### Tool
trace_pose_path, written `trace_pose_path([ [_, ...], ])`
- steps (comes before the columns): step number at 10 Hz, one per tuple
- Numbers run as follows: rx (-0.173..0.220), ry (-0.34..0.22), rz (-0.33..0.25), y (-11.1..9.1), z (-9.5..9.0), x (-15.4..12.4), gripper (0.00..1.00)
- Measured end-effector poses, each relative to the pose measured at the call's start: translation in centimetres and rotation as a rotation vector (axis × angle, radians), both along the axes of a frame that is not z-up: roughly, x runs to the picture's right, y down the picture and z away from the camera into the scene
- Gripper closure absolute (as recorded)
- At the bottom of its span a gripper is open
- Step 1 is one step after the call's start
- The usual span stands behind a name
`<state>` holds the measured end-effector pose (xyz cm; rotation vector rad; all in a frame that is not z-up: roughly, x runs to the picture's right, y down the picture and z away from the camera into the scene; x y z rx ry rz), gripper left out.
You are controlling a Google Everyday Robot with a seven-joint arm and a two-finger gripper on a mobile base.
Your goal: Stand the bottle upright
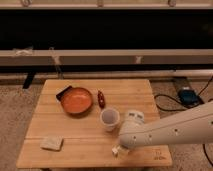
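My gripper [119,148] is low over the front right part of the wooden table [75,135], at the end of the white arm [170,131] that reaches in from the right. It sits just in front of the white cup [109,119]. A small whitish piece shows at the gripper's tip, and I cannot tell whether it is part of the bottle. The bottle is otherwise hidden by the arm and gripper. A small dark red object [101,98] lies behind the cup.
An orange bowl [76,100] with a dark object [63,92] at its rim stands at the middle left. A pale sponge [51,143] lies at the front left. Cables and a power brick [187,95] lie on the floor to the right.
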<state>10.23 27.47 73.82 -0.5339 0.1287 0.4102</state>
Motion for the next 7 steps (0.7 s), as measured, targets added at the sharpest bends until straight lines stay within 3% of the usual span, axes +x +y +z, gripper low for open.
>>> trace_pose_path([
  [4,-0.006,0.016,-0.008,-0.5,3.2,0.7,0.2],
  [7,-0.012,0.052,-0.014,-0.6,4.3,1.3,0.2],
])
